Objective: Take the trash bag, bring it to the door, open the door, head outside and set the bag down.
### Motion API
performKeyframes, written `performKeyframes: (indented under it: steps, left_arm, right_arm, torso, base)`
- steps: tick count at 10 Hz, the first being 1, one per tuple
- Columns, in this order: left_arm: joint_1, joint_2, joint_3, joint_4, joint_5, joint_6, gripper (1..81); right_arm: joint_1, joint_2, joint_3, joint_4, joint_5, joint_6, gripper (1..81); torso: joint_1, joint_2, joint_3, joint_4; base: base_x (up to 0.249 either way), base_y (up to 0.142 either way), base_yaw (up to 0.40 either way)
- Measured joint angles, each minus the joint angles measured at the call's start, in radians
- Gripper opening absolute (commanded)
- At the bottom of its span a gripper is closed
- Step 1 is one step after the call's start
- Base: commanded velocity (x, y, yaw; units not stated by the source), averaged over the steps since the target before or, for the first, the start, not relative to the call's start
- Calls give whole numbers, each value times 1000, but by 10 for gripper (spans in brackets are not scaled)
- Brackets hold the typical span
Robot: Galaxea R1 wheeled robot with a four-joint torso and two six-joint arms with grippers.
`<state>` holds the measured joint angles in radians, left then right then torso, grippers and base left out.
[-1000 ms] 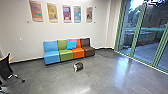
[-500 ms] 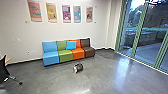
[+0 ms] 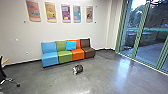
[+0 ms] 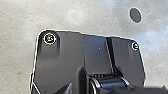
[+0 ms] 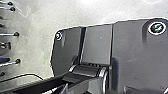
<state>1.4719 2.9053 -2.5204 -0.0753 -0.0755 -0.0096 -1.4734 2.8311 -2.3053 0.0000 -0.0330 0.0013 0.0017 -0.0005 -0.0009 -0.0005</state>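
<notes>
A small dark bag with a whitish part at its left side, which looks like the trash bag (image 3: pixel 79 68), lies on the floor in front of the coloured seats in the head view. Glass doors or panels in green frames (image 3: pixel 138 32) stand at the right, with paving visible beyond them. In both wrist views the robot's own dark plate and jointed bar stand over grey floor. Whether either gripper is open or shut cannot be made out.
A row of blue, green, orange and brown seats (image 3: pixel 65 55) lines the back wall. A black wheeled chair (image 3: pixel 3 76) and a table corner (image 3: pixel 5 61) are at the left edge. Thin rods with knobbed ends (image 5: pixel 16 34) show in the right wrist view.
The head camera has moved a little nearer to the seats and the bag. The chair at the left has slid farther out of the picture.
</notes>
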Motion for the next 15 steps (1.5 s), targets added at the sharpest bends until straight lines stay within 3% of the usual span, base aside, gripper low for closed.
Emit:
performKeyframes:
  steps: [15]
  left_arm:
    - [0,0,0,0,0,0,811]
  right_arm:
    - [3,0,0,0,5,0,811]
  torso:
    - [0,0,0,0]
  base:
    - [139,0,0]
